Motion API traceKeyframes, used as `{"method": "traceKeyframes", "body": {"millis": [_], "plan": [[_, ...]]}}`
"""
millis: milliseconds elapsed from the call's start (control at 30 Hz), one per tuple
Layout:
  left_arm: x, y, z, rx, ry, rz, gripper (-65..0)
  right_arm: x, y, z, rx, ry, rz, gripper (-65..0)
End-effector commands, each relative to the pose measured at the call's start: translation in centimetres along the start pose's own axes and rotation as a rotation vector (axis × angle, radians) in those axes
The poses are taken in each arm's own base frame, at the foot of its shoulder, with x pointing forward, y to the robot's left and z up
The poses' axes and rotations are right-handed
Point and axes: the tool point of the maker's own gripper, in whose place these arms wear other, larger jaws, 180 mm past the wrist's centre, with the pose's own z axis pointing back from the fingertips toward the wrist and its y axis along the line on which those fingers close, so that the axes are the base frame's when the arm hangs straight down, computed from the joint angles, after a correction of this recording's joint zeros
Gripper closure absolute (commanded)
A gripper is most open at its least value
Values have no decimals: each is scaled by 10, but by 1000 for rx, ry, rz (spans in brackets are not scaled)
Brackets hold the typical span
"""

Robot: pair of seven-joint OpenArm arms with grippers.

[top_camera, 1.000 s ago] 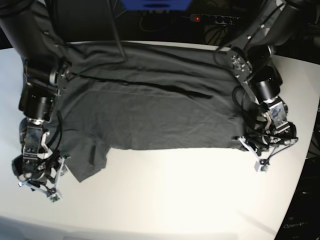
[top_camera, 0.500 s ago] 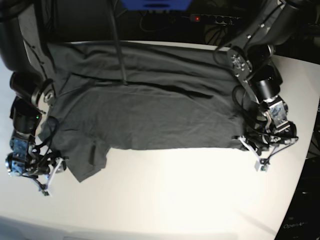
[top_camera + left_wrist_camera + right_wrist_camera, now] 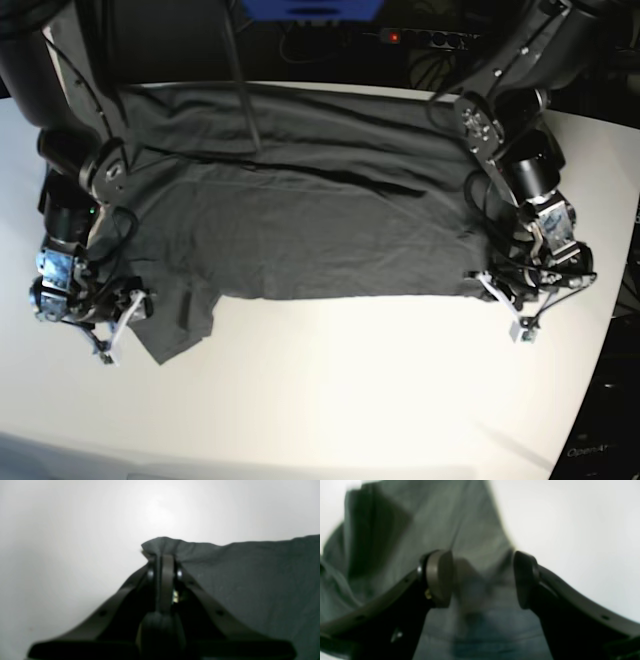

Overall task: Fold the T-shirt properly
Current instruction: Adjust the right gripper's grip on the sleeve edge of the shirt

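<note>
The dark charcoal T-shirt [image 3: 300,210] lies spread across the white table [image 3: 340,390], its near edge folded over and one sleeve [image 3: 178,322] sticking out at the lower left. My left gripper [image 3: 492,290] is shut on the shirt's near right corner; in the left wrist view the left gripper [image 3: 163,557] pinches a small peak of the T-shirt [image 3: 250,580]. My right gripper [image 3: 125,322] stands open at the sleeve's outer edge. In the right wrist view the right gripper [image 3: 482,580] hovers over the T-shirt [image 3: 420,530], pads [image 3: 440,577] apart with nothing held.
A thin black cable [image 3: 240,90] runs from the back down onto the shirt's upper left. Behind the table are a power strip with a red light [image 3: 420,38] and a blue object [image 3: 310,8]. Bare white table lies in front of the shirt.
My right gripper swung out to the left, then came back down and inward to the sleeve's edge, still open. The left gripper and the shirt have not moved.
</note>
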Motion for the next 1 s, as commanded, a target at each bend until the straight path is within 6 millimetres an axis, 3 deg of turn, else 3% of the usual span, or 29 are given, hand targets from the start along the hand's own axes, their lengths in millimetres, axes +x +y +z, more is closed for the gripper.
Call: {"method": "traceKeyframes", "body": {"millis": [0,133,633,700,867,900,967], "plan": [[-36,5,-1,28,149,-25,-28,27,-10,9,-22,-72,2,-382],[-36,5,-1,28,149,-25,-28,21,-1,3,-5,-83,0,-382],[-36,5,-1,28,149,-25,-28,10,1,0,-2,-66,-2,-363],[-36,5,-1,28,149,-25,-28,10,1,1,-3,-65,1,-300],[-36,5,-1,28,149,-25,-28,9,-1,1,-7,-61,6,-33],[-36,5,-1,28,149,-25,-28,9,-1,1,-7,-61,6,-3],[-36,5,-1,28,149,-25,-28,9,-1,1,-7,-59,6,-6]]}}
